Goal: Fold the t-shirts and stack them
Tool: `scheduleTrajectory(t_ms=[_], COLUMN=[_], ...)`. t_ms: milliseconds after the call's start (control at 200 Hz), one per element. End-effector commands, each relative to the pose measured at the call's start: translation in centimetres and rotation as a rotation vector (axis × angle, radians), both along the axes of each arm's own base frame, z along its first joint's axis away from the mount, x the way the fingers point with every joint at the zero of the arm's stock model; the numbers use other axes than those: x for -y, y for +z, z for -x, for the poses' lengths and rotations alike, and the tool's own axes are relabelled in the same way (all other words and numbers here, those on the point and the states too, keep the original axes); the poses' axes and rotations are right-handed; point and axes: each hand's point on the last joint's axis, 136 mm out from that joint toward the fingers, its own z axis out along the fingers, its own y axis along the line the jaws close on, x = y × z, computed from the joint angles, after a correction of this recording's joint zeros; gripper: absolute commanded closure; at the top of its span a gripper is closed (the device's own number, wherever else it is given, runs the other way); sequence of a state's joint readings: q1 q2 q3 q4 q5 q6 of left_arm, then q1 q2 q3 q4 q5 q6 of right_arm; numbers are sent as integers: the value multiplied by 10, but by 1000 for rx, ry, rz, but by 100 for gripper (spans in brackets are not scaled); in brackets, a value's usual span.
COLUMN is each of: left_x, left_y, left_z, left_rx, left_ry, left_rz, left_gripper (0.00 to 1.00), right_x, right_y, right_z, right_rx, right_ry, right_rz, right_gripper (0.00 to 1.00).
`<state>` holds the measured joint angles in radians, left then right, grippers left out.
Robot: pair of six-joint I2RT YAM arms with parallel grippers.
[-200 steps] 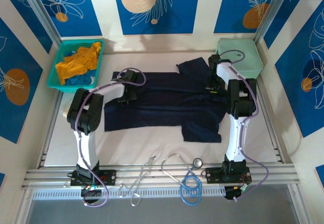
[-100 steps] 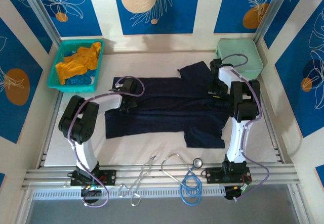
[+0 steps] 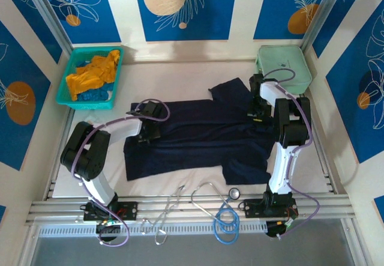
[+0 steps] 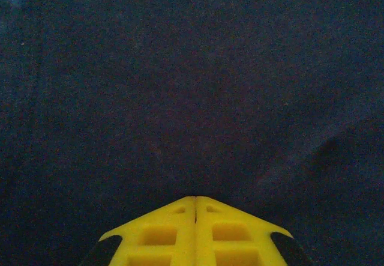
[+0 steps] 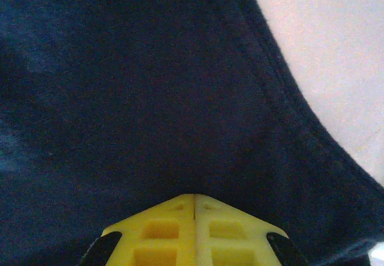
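- Currently, the left jaws are closed tip to tip, the yellow fingers [image 4: 162, 236] meeting on a hairline seam with navy cloth starting right at the tips. This is judged a thin pinch near the hem end of the navy t-shirt [image 3: 198, 131].
- Right jaws are likewise closed. By judgement they pinch cloth just inside a curved stitched edge, likely the neckline, with bare counter [image 5: 336, 50] beyond it.
- Shirt lies spread sideways mid-counter, hem left and sleeves right. The near sleeve is rumpled beside the right arm.
- Step in hand, as judged: tensioning the shirt flat ahead of the first fold.
- Recommended: hold both pinches low and level and draw evenly apart so the body smooths. Release only once the cloth lies flat, since an uneven release risks a crooked fold.
- Mustard-orange shirt [image 3: 93, 74] and bright blue shirt [image 3: 96, 96] sit in the teal basket [image 3: 68, 95], far left, well apart from the work.
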<state>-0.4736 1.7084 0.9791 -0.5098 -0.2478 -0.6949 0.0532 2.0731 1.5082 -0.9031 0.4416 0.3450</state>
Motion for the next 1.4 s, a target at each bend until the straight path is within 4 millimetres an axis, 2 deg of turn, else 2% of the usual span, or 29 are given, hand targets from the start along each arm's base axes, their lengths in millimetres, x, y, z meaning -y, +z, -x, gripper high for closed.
scheduleTrajectory(t_ms=[0,85,240,320,410,540,685,916,1076,1296,1396], left_x=[-20,-28,-43,-52,-60,-64,-65,-81,-82,-93,-96], left_y=[29,59,96,104,100,80,60,59,48,28,23], left_z=[17,-4,-45,-62,-80,-105,-128,-152,-160,-161,-160], left_rx=[-63,-12,41,48,31,-18,-42,-9,-35,-97,-115], left_ry=[-21,-34,-34,-27,-29,-63,-123,-155,-219,-237,-235], left_rz=[-112,-152,-142,-141,-125,-79,-29,-15,-19,-65,-83], left_gripper=[83,74,71,70,70,74,77,78,74,61,61], right_x=[-5,-6,-11,-14,-22,-31,-36,-42,-44,-44,-45], right_y=[25,46,95,112,122,124,117,102,95,93,91], right_z=[3,-6,-15,-13,-9,-3,3,10,13,14,15], right_rx=[17,62,168,206,238,249,233,202,186,181,179], right_ry=[-17,-18,-6,-4,2,7,12,21,26,28,28], right_rz=[-6,-9,-23,-43,-88,-144,-154,-155,-155,-153,-156], right_gripper=[100,100,98,94,93,93,93,93,93,93,93])
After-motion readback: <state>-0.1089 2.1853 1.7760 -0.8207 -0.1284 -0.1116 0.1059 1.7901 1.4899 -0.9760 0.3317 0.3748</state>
